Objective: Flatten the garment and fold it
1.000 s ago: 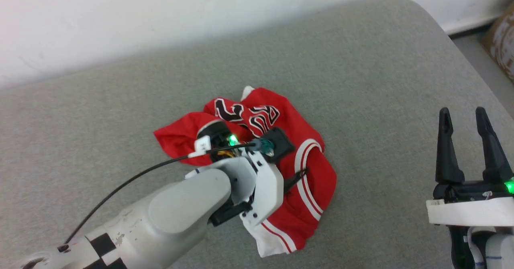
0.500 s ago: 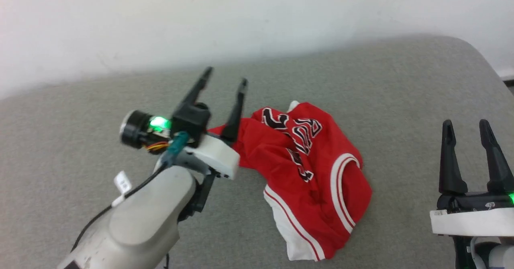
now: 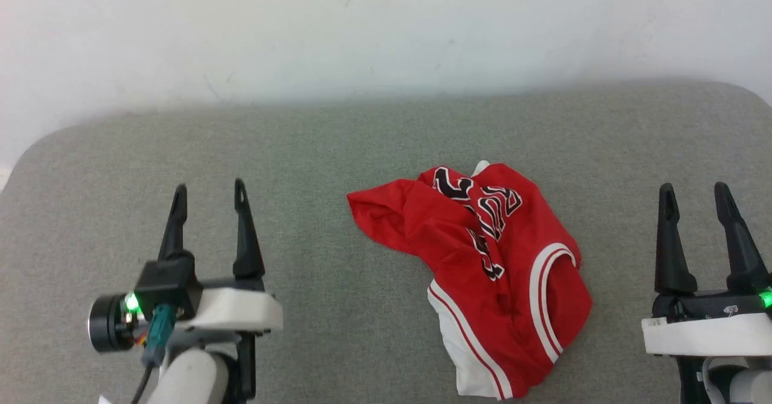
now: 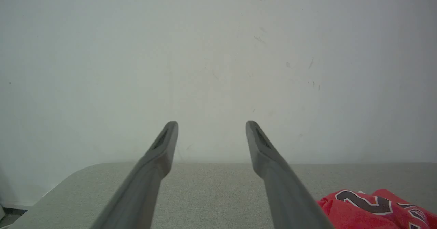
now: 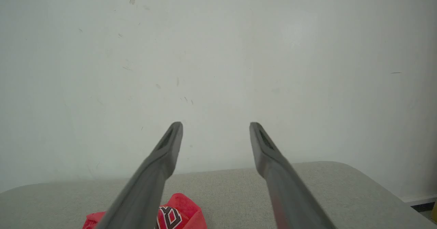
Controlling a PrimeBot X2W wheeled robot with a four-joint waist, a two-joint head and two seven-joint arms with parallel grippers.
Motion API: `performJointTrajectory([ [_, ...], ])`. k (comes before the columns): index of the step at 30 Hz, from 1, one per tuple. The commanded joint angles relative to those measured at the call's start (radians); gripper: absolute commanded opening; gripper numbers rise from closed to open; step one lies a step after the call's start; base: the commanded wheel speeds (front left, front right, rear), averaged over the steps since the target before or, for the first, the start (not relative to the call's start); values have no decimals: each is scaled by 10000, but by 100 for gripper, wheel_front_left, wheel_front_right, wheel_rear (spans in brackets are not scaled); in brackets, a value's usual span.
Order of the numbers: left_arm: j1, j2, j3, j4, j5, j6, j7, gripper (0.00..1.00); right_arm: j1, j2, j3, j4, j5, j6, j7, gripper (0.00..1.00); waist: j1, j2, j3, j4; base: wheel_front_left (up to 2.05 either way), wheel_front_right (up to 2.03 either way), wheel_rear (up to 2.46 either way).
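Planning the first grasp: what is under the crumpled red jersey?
The crumpled red jersey T-shirt lies on the grey fabric-covered surface, which shows all around it. Anything beneath its bunched folds is hidden.

On my right gripper (image 5: 215, 126) both dark fingers (image 5: 160, 160) stand spread wide with nothing between them, pointing at the pale, scuffed wall (image 5: 218, 51). Below them runs the grey padded surface (image 5: 232, 184), its far right corner rounded. A crumpled red shirt (image 5: 182, 210) with black-and-white print lies near, off to the left, partly hidden behind the left finger.
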Motion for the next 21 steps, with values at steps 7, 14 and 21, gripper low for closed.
performJointTrajectory([
  [7,1366,-766,1083,180,1191,-1057,-46,100,313,17,151,246,-92,-6,-46,100,1,-1,-154,165,0,0,0],
  [14,1983,-1300,1650,170,1904,-1742,-47,100,521,17,223,467,-166,-6,-46,100,1,-1,-268,255,0,0,0],
  [21,2197,-1668,2048,268,2306,-2173,-47,100,592,17,289,528,-178,-6,-46,100,1,-1,-300,282,0,0,0],
])
